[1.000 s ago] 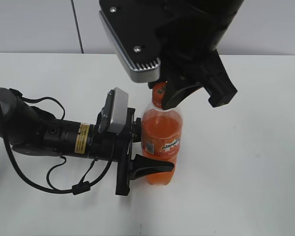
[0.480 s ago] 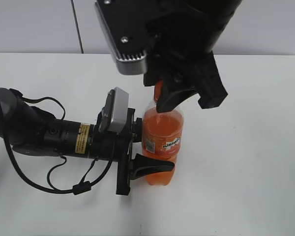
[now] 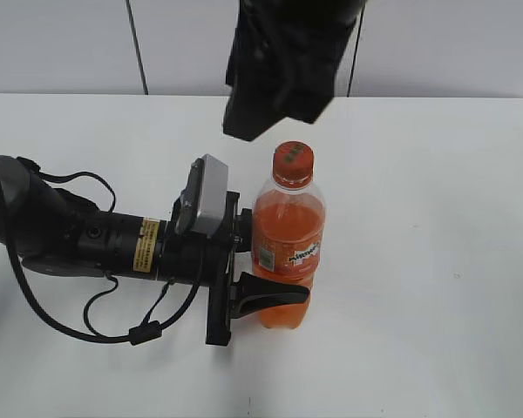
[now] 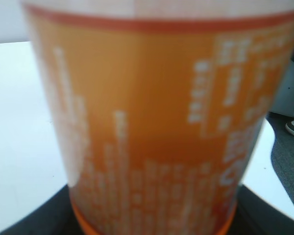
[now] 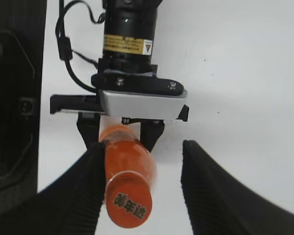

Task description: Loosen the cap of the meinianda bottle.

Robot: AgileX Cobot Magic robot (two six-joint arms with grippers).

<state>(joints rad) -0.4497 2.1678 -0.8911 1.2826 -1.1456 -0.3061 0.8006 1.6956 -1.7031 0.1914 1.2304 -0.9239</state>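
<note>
The meinianda bottle (image 3: 286,235) stands upright on the white table, full of orange liquid, with its orange cap (image 3: 293,159) on top. My left gripper (image 3: 257,266) reaches in from the left and is shut on the bottle's lower body; one finger (image 3: 275,296) curls across the front. In the left wrist view the bottle's label (image 4: 152,112) fills the frame. My right gripper (image 5: 143,147) hangs open above the bottle. From it I look down on the printed cap (image 5: 129,205), which shows beside the left finger (image 5: 85,186) and well apart from the right one.
The left arm (image 3: 78,239) and its looping cable (image 3: 122,331) lie across the table's left side. A grey wall (image 3: 70,43) runs behind the table. The right arm's dark bulk (image 3: 279,61) hangs over the far middle.
The right gripper has opened off the cap and risen away, leaving the cap uncovered. The bottle and the left arm have not moved.
</note>
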